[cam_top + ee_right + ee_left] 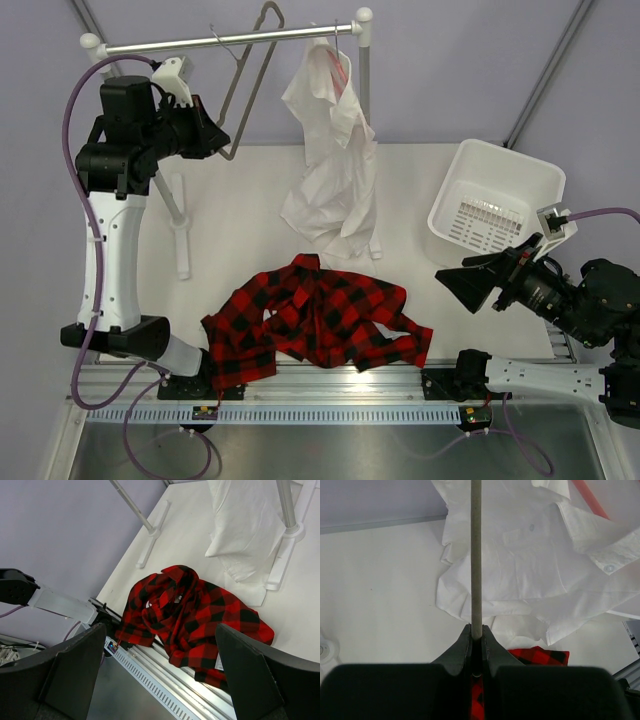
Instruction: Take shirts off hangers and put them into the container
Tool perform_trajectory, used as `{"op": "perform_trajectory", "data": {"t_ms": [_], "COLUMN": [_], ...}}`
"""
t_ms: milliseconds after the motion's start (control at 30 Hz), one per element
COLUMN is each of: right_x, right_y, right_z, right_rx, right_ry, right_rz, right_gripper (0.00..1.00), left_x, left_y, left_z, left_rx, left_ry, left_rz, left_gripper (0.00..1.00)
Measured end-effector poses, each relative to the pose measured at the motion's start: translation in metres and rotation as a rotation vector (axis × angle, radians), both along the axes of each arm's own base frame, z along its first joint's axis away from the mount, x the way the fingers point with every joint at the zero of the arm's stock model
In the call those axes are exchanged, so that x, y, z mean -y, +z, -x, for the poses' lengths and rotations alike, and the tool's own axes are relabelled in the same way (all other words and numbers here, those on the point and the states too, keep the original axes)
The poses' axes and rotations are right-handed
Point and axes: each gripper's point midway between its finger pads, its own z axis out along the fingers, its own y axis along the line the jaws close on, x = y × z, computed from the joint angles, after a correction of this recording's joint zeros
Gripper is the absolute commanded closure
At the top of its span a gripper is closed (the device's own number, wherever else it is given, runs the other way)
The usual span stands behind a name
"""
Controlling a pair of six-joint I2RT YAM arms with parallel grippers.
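The red-and-black plaid shirt point(320, 320) lies crumpled off its hanger at the table's near edge, also seen in the right wrist view point(190, 615). The bare grey-brown hanger point(250, 80) hangs from the rail, and my left gripper point(220, 140) is shut on its lower bar point(476, 555). The white shirt point(335, 160) hangs on the pink hanger point(340, 65), just beyond that bar point(535, 555). The white container point(495, 200) stands at the right. My right gripper point(470, 280) hovers open beside it, above the plaid shirt's right end, nothing between its fingers point(75, 670).
A silver rail point(230, 40) with white knobs spans the back on two posts with white feet point(182, 245). A metal rail point(330, 380) runs along the table's near edge under the plaid shirt's hem.
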Motion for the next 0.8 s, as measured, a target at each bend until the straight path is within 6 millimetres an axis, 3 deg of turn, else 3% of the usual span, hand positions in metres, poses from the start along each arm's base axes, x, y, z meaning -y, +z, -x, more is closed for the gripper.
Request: {"op": "perform_trajectory", "data": {"t_ms": [167,333,400,500,567,600,633,800], "right_x": [-0.001,-0.005,-0.01,-0.025,-0.042,-0.056,-0.069,-0.137], "right_y": [0.001,-0.001,-0.004,-0.013,-0.031,-0.044,-0.058,-0.163], "right_z": [0.0,-0.003,-0.005,-0.009,-0.012,-0.015,-0.017,-0.022], "right_rx": [0.001,-0.001,-0.006,-0.016,-0.034,-0.049,-0.064,-0.191], "right_ry": [-0.001,-0.008,-0.007,0.001,0.015,0.026,0.038,0.125], "right_rz": [-0.001,0.017,0.032,0.067,0.118,0.151,0.18,0.378], "right_gripper": [0.01,0.01,0.01,0.0,0.01,0.01,0.01,0.01], "left_x": [-0.009,-0.016,-0.019,-0.023,-0.025,-0.026,-0.027,-0.03], "left_y": [-0.004,-0.019,-0.026,-0.038,-0.045,-0.048,-0.051,-0.055], "left_z": [-0.006,-0.007,-0.008,-0.003,0.0,0.002,0.004,0.022], "left_rx": [-0.011,-0.056,-0.07,-0.113,-0.13,-0.137,-0.144,-0.134], "left_ry": [0.025,0.063,0.082,0.114,0.128,0.134,0.139,0.164], "left_rz": [0.001,-0.011,-0.015,-0.018,-0.019,-0.02,-0.019,-0.003], "left_gripper": [1.0,0.9,0.73,0.65,0.56,0.45,0.44,0.34]}}
